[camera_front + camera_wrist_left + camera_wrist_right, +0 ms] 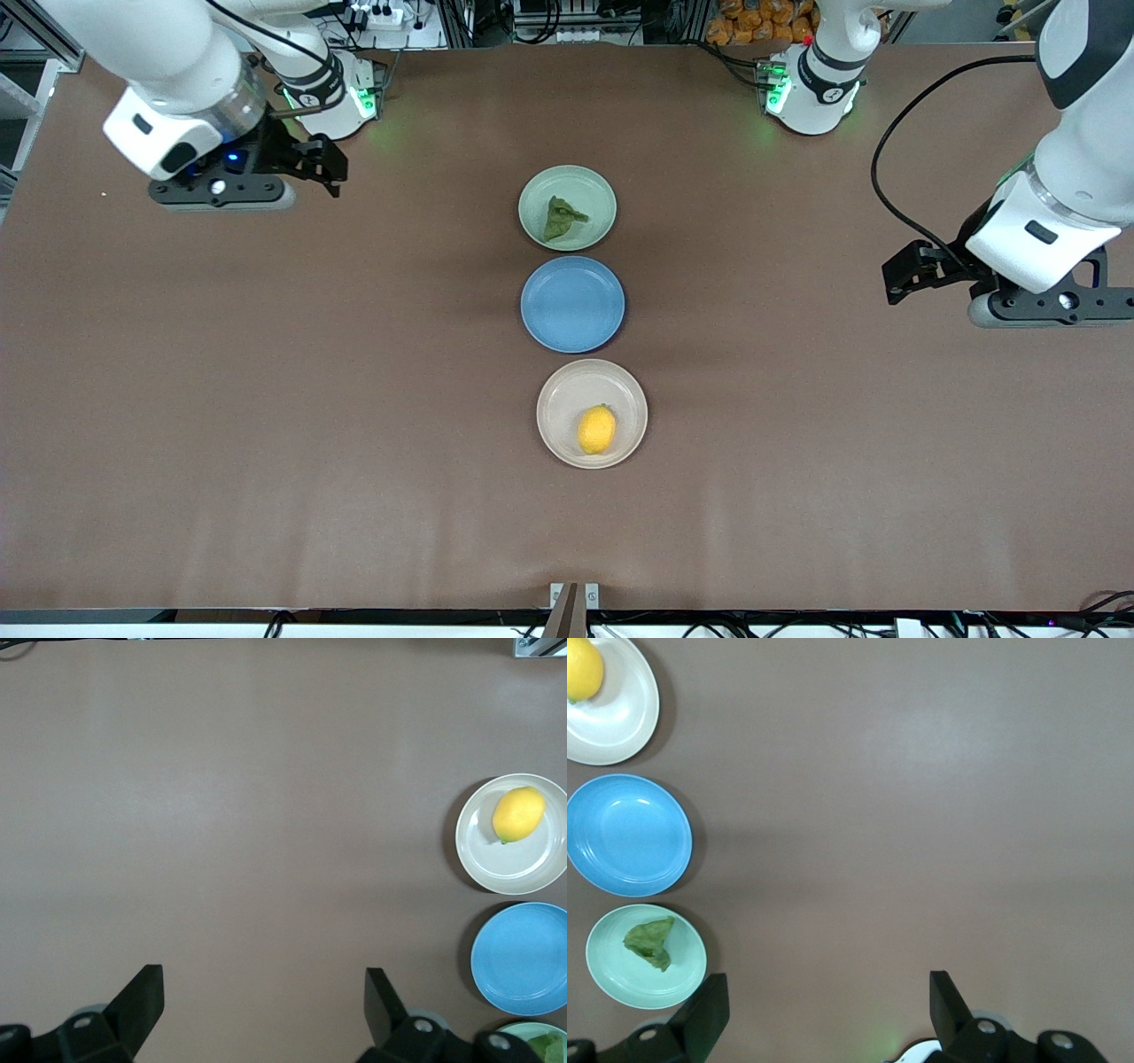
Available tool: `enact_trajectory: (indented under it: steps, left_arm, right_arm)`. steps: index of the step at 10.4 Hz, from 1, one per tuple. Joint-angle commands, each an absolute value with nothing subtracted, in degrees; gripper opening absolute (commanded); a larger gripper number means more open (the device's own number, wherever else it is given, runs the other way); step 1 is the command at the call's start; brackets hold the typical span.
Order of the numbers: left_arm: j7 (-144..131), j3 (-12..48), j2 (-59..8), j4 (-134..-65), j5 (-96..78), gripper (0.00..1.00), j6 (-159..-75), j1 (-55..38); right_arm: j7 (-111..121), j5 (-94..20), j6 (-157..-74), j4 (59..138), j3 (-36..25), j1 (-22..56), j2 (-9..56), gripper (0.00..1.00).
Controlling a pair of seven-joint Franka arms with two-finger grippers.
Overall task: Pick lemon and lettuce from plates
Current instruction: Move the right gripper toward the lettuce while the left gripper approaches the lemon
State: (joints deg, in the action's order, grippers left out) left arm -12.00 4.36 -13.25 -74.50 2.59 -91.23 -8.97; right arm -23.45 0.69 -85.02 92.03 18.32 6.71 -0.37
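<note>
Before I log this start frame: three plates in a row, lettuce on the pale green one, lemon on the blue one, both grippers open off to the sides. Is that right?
One slip: the lemon lies on the beige plate, nearest the front camera, as the front view shows. The blue plate is bare. The lettuce is on the pale green plate, and the left gripper and right gripper wait open.

I see a plain brown table [266, 399] with no pattern from edge to edge. Down its middle sit three plates: a pale green plate [595, 189] toward the robots' edge, a solid blue plate [572, 303] at the centre, a beige plate [567, 394] toward the camera's edge. The lettuce [562, 218] is dark, dull green; the lemon [596, 430] is bright yellow — the most vivid thing I have on screen. Both arms are white with black grippers — right gripper [332, 168], left gripper [899, 275].
</note>
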Motion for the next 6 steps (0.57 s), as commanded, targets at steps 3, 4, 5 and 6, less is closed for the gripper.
enact_trajectory:
  steps: [3, 4, 5, 6]
  left_arm:
    - [-10.63, 4.66, -13.88, -74.88, 1.49, 1.0, -90.62, -10.1]
    - [-10.55, 5.44, -14.32, -74.8, 1.49, 1.0, -90.7, -10.28]
    - [-10.63, 6.67, -15.28, -74.71, 1.23, 1.0, -90.96, -10.54]
    - [-10.63, 7.98, -16.08, -74.71, 1.14, 1.0, -91.31, -10.72]
  right_arm:
    - [-38.47, 0.18, -92.01, 96.76, 26.53, 7.55, 2.19, 1.0]
    - [-41.72, 0.18, -92.46, 96.85, 28.28, 8.08, 3.94, 1.0]
    - [-45.75, 0.26, -93.68, 96.94, 29.43, 9.3, 5.7, 1.0]
    - [-49.88, 0.35, -95.34, 97.2, 30.84, 9.93, 7.8, 1.0]
